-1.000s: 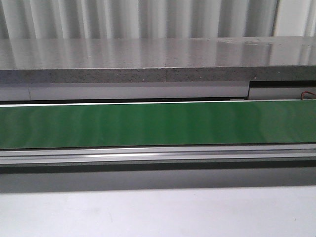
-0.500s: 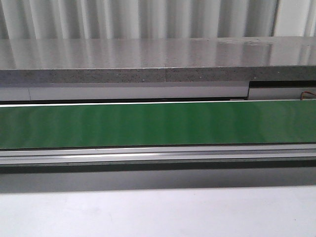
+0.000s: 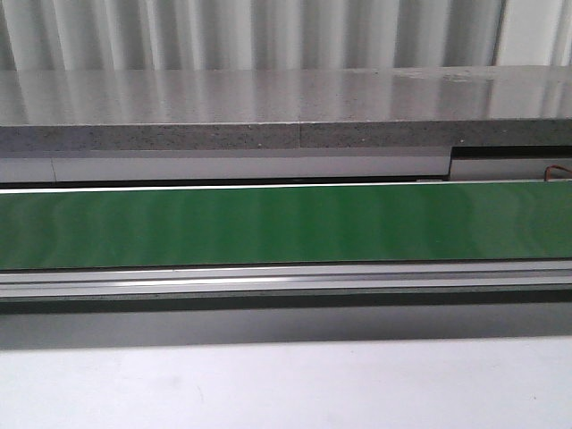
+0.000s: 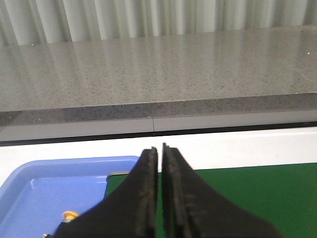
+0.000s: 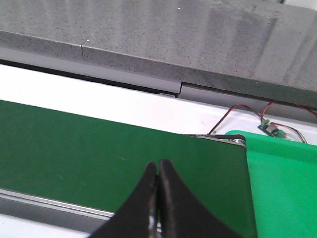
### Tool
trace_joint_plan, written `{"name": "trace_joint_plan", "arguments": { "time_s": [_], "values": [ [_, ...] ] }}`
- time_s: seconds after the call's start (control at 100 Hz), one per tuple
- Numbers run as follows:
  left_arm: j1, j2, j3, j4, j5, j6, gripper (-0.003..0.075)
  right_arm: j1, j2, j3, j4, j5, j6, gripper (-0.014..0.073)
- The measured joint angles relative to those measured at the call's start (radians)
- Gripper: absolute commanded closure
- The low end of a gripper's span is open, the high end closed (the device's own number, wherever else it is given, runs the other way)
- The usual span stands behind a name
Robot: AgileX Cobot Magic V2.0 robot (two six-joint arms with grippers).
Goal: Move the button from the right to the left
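A small yellow-orange cap of a button [image 4: 70, 215] peeks out beside my left gripper, inside the blue tray [image 4: 54, 191]; the rest of it is hidden behind the finger. My left gripper [image 4: 160, 151] is shut and empty, above the left end of the green belt [image 4: 257, 196]. My right gripper [image 5: 158, 167] is shut and empty, above the right end of the belt [image 5: 99, 148]. Neither gripper shows in the front view, where the belt [image 3: 286, 225] carries nothing.
A bright green tray [image 5: 285, 183] lies past the belt's right end, with red wires and a small board [image 5: 271, 128] behind it. A grey stone ledge [image 3: 286, 107] runs behind the belt. A metal rail [image 3: 286, 279] and white table [image 3: 286, 384] lie in front.
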Motion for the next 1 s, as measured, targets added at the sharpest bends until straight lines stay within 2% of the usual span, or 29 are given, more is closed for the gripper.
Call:
{"name": "trace_joint_plan", "arguments": {
  "time_s": [0.77,1.0],
  "values": [
    [0.000,-0.001,0.006,-0.002,-0.004,0.000,0.0740,0.000,0.000,0.000,0.000,0.000,0.000,0.0662],
    [-0.023,-0.001,0.042,-0.006,-0.058,0.000,0.0740,0.000,0.000,0.000,0.000,0.000,0.000,0.0662]
  ]
}}
